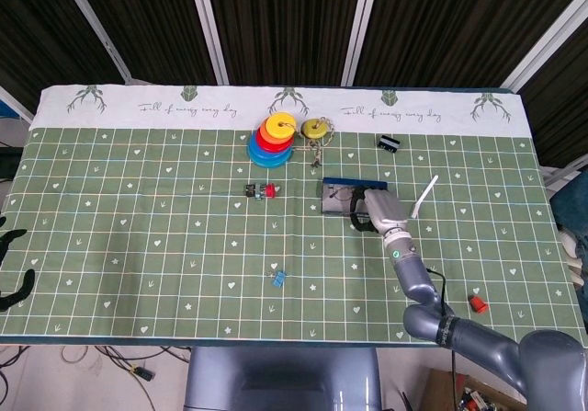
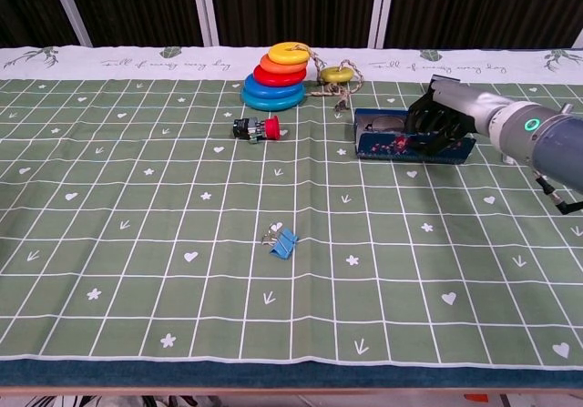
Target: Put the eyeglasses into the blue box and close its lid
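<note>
— Eyeglasses [image 2: 390, 140]: where are they lying right now?

— Something dark and thin is showing inside the blue box [image 2: 401, 147], just left of the right hand [image 2: 440, 119] in the chest view. I am taking that to be the eyeglasses, though the shape is too small to be sure of.

— And the hand itself, what is it doing?

— It is reaching over the right end of the box with its fingers [image 2: 421, 121] curled down at the near wall. Whether they are pinching the lid or only pressing against the box, I cannot tell; the head view is hiding the contact under the hand [image 1: 372, 207].

— So which step is this?

— Judging by the glasses already sitting inside, the closing step is under way. The box is still looking open from the front, with its inside showing.

— What is the next move asking for?

— The lid needs bringing over the opening toward the far side and pressing flat, without dragging the box across the desk [image 2: 182, 316]. The box is light, so a push off-centre is likely to slide it rather than shut it.

— And the left hand?

— It is waiting far off at the left edge of the head view [image 1: 11, 273], fingers apart, holding nothing.
</note>
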Robot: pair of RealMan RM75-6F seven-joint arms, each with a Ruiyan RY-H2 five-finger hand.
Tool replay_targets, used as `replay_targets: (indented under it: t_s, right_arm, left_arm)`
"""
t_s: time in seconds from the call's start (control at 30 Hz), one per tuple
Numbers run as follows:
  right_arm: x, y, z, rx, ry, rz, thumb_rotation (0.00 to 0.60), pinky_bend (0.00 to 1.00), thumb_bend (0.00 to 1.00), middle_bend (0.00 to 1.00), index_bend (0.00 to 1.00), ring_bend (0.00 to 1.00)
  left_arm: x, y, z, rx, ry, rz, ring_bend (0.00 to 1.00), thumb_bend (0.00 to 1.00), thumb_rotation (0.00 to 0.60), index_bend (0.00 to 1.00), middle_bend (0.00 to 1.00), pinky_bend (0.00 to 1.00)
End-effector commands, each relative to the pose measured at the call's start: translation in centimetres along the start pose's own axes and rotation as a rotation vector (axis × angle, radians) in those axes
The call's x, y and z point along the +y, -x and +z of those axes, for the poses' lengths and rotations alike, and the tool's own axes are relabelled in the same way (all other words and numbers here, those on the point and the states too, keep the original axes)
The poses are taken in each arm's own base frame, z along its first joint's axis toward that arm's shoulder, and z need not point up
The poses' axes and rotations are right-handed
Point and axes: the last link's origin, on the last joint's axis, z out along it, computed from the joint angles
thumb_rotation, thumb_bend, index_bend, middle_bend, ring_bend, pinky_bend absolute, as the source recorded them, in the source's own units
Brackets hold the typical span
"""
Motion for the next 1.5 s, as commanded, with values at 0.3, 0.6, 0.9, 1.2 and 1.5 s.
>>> replay_targets:
  t_s: [0.3,0.6,0.9,1.2,1.5]
  right_arm:
    - [-0.5,-0.9,-5.2,-0.013,-0.095,-0.085,0.600,0.22,0.57,0.27,0.66,0.25]
    - [-1.6,-1.9,-4.2,-0.050,-0.090,-0.086,0.600,0.22,0.57,0.26,0.67,0.25]
    - [-2.2,-2.5,-3.1,-0.082,-0.080,-0.078,0.600,0.22,0.57,0.22,0.67,0.23]
    - [-2.9,-3.1,-1.7,-0.098,-0.073,-0.069,0.600,0.22,0.57,0.20,0.67,0.22]
    - [-3.0,-3.2,-0.1,-0.123,-0.029,-0.065,0.600,0.22,0.57,0.18,0.67,0.21]
  left_arm:
    - [0.1,0.0,-0.1,0.004,0.006,0.001,0.00,0.41,0.600,0.20,0.02,0.00]
    - [0.1,0.0,-0.1,0.010,0.008,-0.003,0.00,0.41,0.600,0.20,0.02,0.00]
    - [0.1,0.0,-0.1,0.008,0.008,-0.004,0.00,0.41,0.600,0.20,0.02,0.00]
    - [0.1,-0.2,-0.1,0.013,0.003,-0.016,0.00,0.41,0.600,0.20,0.02,0.00]
    - [0.1,-0.1,-0.1,0.009,0.004,-0.008,0.00,0.41,0.600,0.20,0.02,0.00]
